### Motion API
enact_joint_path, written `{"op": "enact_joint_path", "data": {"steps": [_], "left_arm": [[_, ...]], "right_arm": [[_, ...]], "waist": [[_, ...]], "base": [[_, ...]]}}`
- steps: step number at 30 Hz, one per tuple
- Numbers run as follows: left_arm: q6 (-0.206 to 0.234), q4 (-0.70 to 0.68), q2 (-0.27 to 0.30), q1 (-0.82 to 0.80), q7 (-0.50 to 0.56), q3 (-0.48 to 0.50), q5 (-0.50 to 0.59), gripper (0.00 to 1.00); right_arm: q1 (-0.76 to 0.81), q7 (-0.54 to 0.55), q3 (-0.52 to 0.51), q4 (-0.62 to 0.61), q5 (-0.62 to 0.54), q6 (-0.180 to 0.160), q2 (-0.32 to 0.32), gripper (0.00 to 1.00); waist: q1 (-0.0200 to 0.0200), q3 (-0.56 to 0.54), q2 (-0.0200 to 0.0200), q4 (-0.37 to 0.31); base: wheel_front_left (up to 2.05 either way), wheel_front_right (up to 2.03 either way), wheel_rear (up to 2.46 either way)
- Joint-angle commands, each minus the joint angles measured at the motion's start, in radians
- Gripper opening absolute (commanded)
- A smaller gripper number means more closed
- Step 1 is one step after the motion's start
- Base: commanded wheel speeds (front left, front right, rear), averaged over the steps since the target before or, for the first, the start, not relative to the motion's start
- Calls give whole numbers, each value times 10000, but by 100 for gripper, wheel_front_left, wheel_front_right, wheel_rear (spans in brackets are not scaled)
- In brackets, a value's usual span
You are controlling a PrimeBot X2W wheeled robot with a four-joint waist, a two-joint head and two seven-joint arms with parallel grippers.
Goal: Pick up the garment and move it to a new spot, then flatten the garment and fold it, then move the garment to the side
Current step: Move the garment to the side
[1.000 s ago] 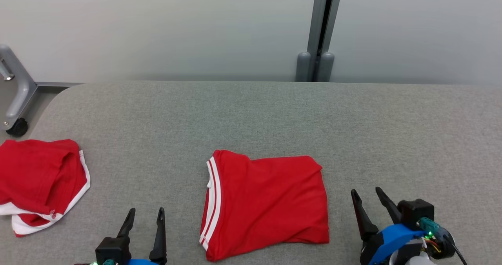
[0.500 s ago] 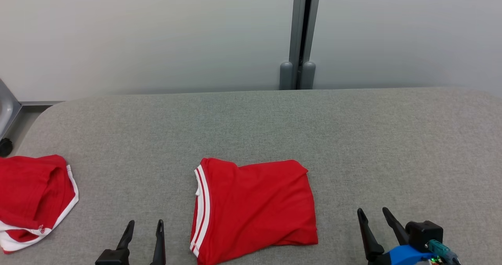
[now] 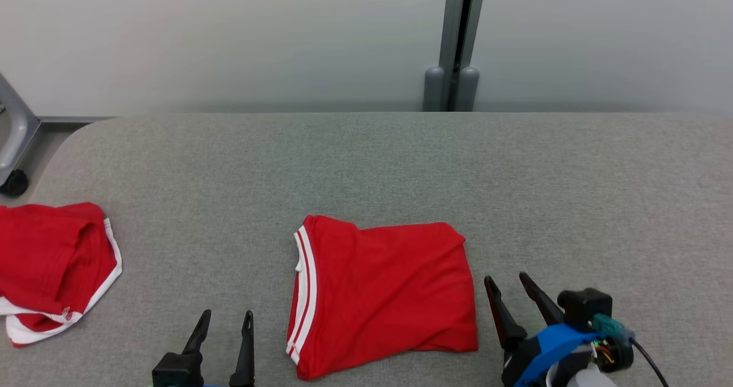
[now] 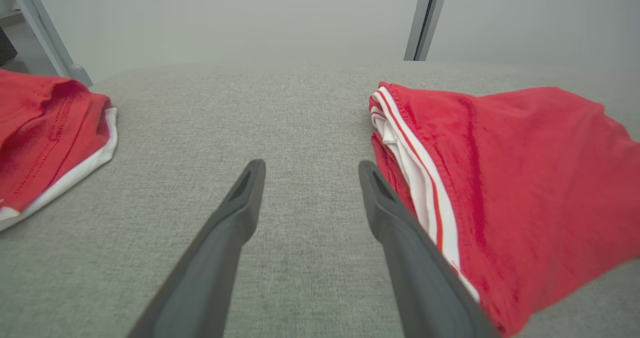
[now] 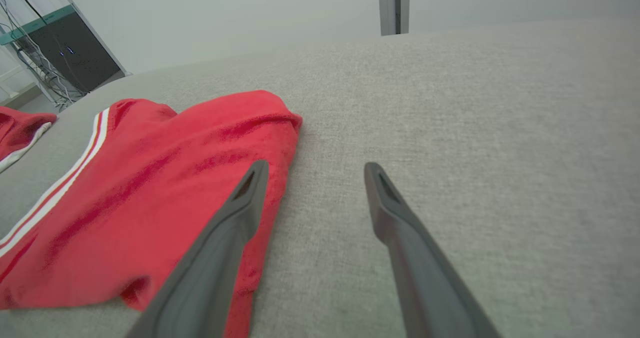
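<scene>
A red garment (image 3: 383, 292) with white stripes along its left edge lies folded in a neat rectangle on the grey padded table (image 3: 366, 164). It shows too in the left wrist view (image 4: 500, 188) and the right wrist view (image 5: 150, 193). My left gripper (image 3: 227, 318) stands open just left of it, nothing between its fingers (image 4: 235, 213). My right gripper (image 3: 506, 279) is open at the garment's right edge, holding nothing; its left finger (image 5: 240, 208) is just right of the cloth's edge.
A second red garment with white trim (image 3: 51, 267) lies crumpled at the table's left edge (image 4: 45, 133). A grey post (image 3: 455, 43) stands behind the table against the pale wall. A wheeled grey frame (image 3: 14, 146) is at far left.
The head camera has shifted, moving the whole picture. My right gripper's fingers have spread wider and now stand closer to the garment's right edge. The garment lies as before.
</scene>
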Motion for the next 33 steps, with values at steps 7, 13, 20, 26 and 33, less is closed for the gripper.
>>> {"op": "enact_joint_path", "data": {"steps": [7,13,20,26,33], "left_arm": [[-134,71,109,-485,-27,-28,-69,100],[-177,125,168,-647,-27,-105,-117,100],[-154,-41,220,-493,-26,-8,-170,100],[-156,-317,255,-393,-26,-344,-195,100],[-157,-696,326,-563,-26,-1313,-462,100]], "right_arm": [[-1660,-30,731,1259,835,0,-16,100],[-2308,189,1639,3175,1101,0,-22,100],[-2520,17,1531,3811,1193,-17,-103,0],[-2246,-5,564,3120,414,-11,-51,0],[-1867,-17,88,2410,-77,-6,-40,0]], "waist": [[0,710,0,711],[0,893,0,970],[0,754,0,262],[0,680,0,-1193],[0,812,0,-3118]], "base": [[0,0,0],[0,0,0],[0,0,0],[0,0,0],[0,0,0]]}}
